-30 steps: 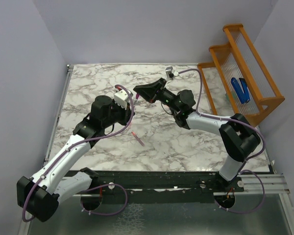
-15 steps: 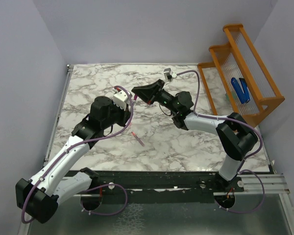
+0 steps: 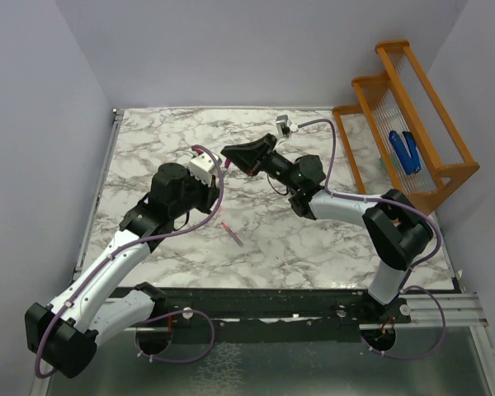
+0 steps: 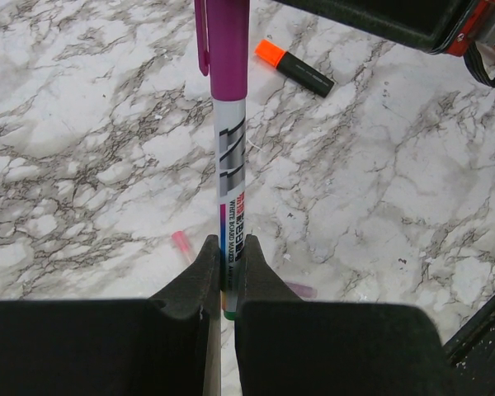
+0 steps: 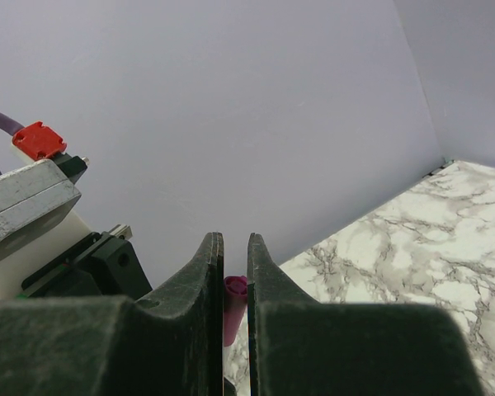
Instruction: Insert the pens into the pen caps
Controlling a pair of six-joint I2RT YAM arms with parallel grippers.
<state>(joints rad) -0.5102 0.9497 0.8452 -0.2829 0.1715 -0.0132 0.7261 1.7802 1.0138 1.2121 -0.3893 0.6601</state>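
My left gripper is shut on the lower barrel of a slim whitish-grey pen and holds it upright above the marble table. A magenta-purple cap sits over the pen's far end. My right gripper is shut on that cap. In the top view the two grippers meet at mid-table, the left just below the right. A stubby black marker with an orange end lies on the table beyond. A slim pink pen lies nearer, also in the left wrist view. No loose orange cap shows.
An orange wooden rack holding blue chunky objects stands at the table's right edge. Purple-grey walls close the back and sides. A small purplish piece lies on the table near my left fingers.
The right gripper has shifted slightly left toward the left gripper. The left gripper has barely moved. Both grips are unchanged.
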